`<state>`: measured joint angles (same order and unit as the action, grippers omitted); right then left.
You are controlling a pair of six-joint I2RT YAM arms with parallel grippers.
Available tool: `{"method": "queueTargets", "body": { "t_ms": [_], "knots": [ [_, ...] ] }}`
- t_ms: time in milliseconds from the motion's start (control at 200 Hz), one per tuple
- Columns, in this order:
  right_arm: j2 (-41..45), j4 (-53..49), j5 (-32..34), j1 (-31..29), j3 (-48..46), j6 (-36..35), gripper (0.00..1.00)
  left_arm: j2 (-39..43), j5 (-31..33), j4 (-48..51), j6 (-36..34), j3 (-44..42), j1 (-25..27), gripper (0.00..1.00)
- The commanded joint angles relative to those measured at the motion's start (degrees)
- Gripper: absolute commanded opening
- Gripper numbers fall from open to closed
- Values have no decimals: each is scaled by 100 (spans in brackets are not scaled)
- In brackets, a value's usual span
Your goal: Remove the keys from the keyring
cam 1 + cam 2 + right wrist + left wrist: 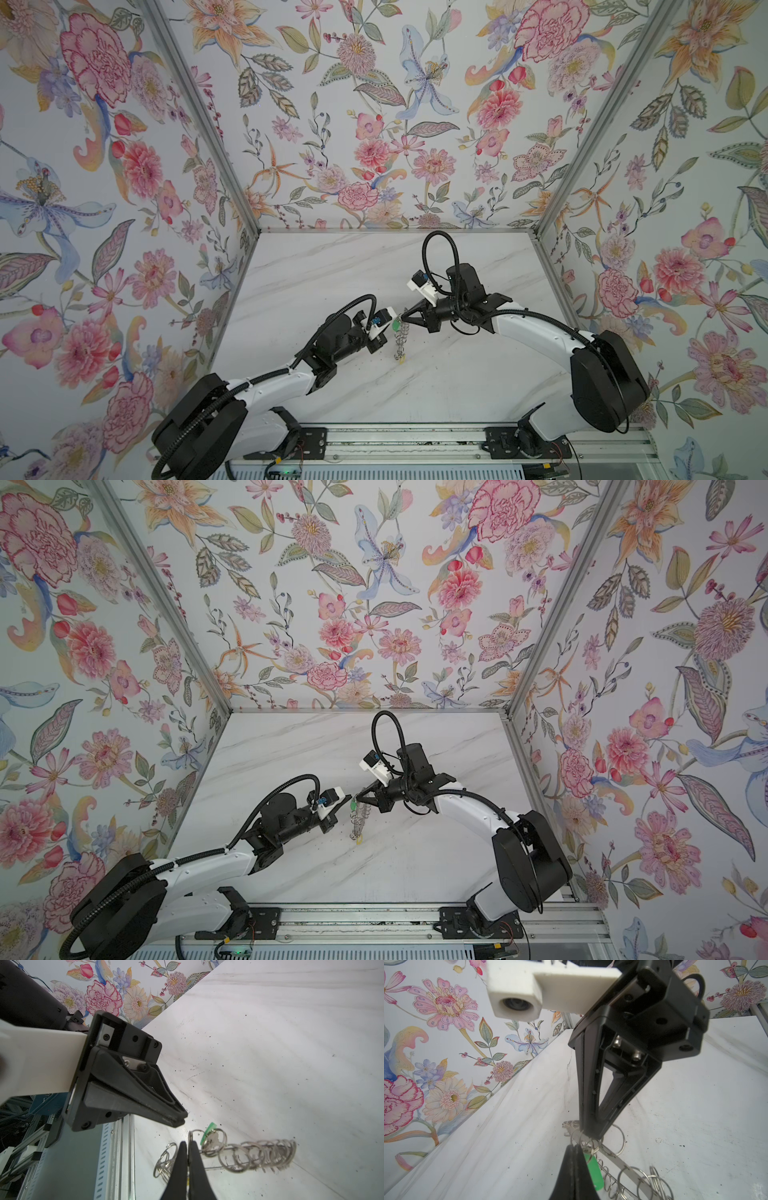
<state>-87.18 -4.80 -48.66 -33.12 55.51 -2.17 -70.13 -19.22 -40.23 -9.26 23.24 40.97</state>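
Between floral walls (374, 124), over marble tabletop (332, 270), right fingers (196, 1160) clamp keyring (249, 1156); left fingers (569, 1172) together.

arms (536, 328): white shells, black joints | cables (424, 253): black ribbed | right hand (188, 1144): black, tapered

I note the keyring (270, 1154) as bright polished metal, the green tag (596, 1176) as smooth glossy plastic. The fingers (196, 1167) read as matt black plastic; the worktop (270, 1053) is smooth, marble-patterned and speckled with dark grit.
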Motion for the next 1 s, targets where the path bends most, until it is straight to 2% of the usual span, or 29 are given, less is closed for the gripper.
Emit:
{"method": "queueTargets", "body": {
  "t_ms": [0,70,255,525,741,996],
  "knots": [
    [-66,-22,-172,-3,206,-143,0,-100,-50,10,-100,69,82,2],
    [-46,-7,-213,16,214,-128,0,-180,-112,59,-103,114,81,22],
    [-24,-145,-353,82,294,-150,0,-211,-162,156,-173,160,85,28],
    [-145,-283,-443,45,388,-196,0,-252,-54,236,-243,190,96,28],
    [-225,-434,-482,16,513,-259,0,-230,-39,244,-265,175,103,15],
    [-299,-435,-532,-14,641,-231,0,-346,-100,226,-258,228,148,15]
  ]
}}
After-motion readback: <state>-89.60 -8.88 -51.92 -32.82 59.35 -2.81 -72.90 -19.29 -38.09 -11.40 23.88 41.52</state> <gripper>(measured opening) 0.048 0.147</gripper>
